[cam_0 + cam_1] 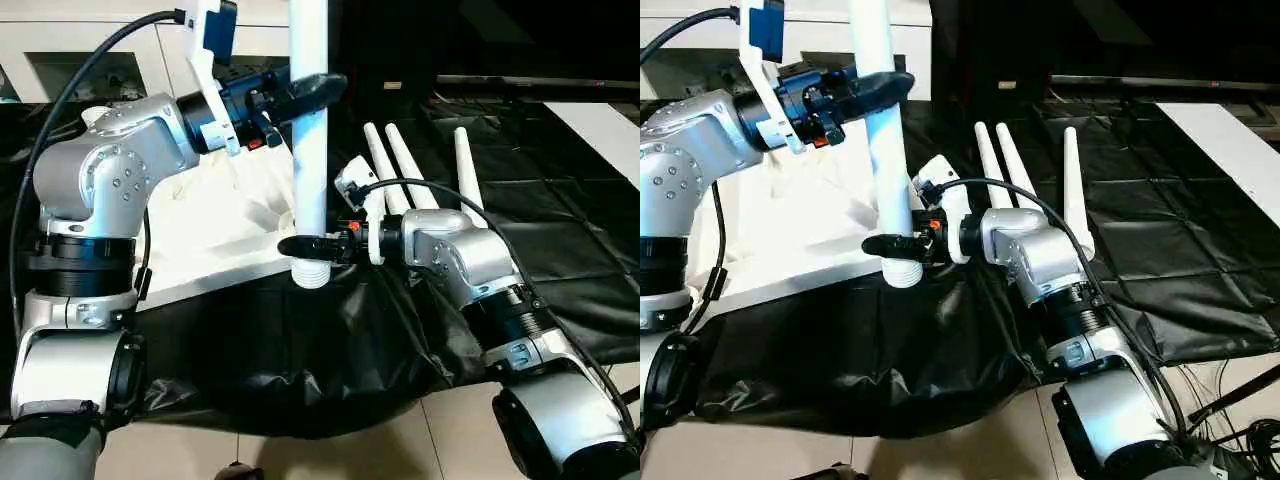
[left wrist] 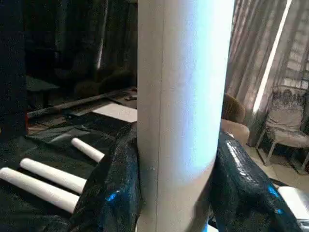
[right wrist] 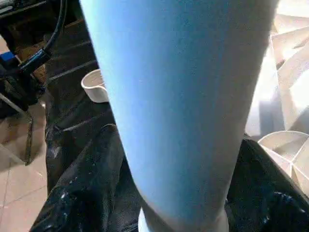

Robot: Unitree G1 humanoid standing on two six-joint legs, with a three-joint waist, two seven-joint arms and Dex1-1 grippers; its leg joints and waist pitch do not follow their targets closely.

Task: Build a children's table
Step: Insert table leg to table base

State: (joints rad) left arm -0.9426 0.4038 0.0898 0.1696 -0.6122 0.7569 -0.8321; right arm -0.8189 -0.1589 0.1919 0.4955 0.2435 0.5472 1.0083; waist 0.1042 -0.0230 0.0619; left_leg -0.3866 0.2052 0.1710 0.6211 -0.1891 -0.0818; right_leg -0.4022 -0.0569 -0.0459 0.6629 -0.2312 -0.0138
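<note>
Right gripper (image 1: pixel 305 246), nearest, is clasping the upright white leg (image 1: pixel 309 150) just above its ribbed end at the tabletop's (image 1: pixel 215 225) near corner, while the left gripper (image 1: pixel 318 92) is pinching the same leg higher up; both sets of black fingers are closed around it. Seating it well probably means keeping the smooth tapered tube plumb over the round corner socket while screwing it in. Farther right, three spare legs (image 1: pixel 415 172) are lying on the crinkled black sheet (image 1: pixel 560 200).
</note>
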